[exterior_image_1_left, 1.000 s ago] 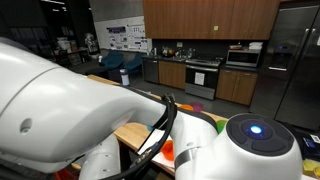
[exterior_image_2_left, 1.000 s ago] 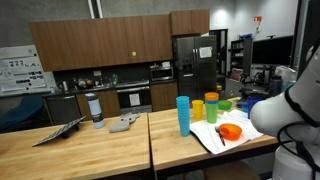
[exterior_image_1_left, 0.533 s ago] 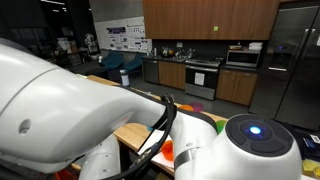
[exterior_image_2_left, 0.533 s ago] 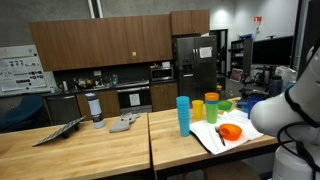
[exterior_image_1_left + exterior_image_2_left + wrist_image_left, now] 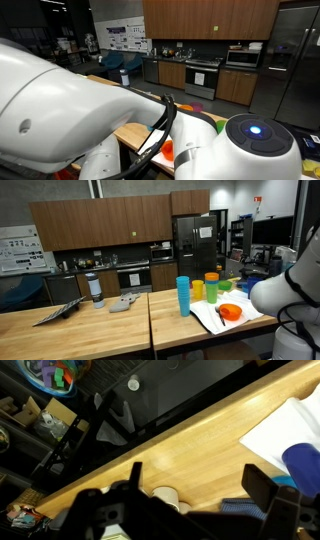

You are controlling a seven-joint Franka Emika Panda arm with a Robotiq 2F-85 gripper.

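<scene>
In the wrist view my gripper (image 5: pixel 196 485) is open and empty, its dark fingers (image 5: pixel 262 484) spread wide above a wooden table (image 5: pixel 200 435). Two pale cup tops (image 5: pixel 165 493) show low between the jaws, next to a blue patterned thing (image 5: pixel 243 506). A white mat (image 5: pixel 285 422) and a blue object (image 5: pixel 303 460) lie at the right. In an exterior view a stack of blue cups (image 5: pixel 183 294), a yellow cup (image 5: pixel 197 290), an orange cup (image 5: pixel 211 286) and an orange bowl (image 5: pixel 231 311) stand on the table near the white arm (image 5: pixel 290 285).
A green bowl (image 5: pixel 223 284) sits behind the cups. A bottle (image 5: pixel 95 288), a grey item (image 5: pixel 125 302) and a flat dark object (image 5: pixel 58 311) are on the neighbouring table. The arm's white body (image 5: pixel 60 110) blocks most of an exterior view. Kitchen cabinets stand behind.
</scene>
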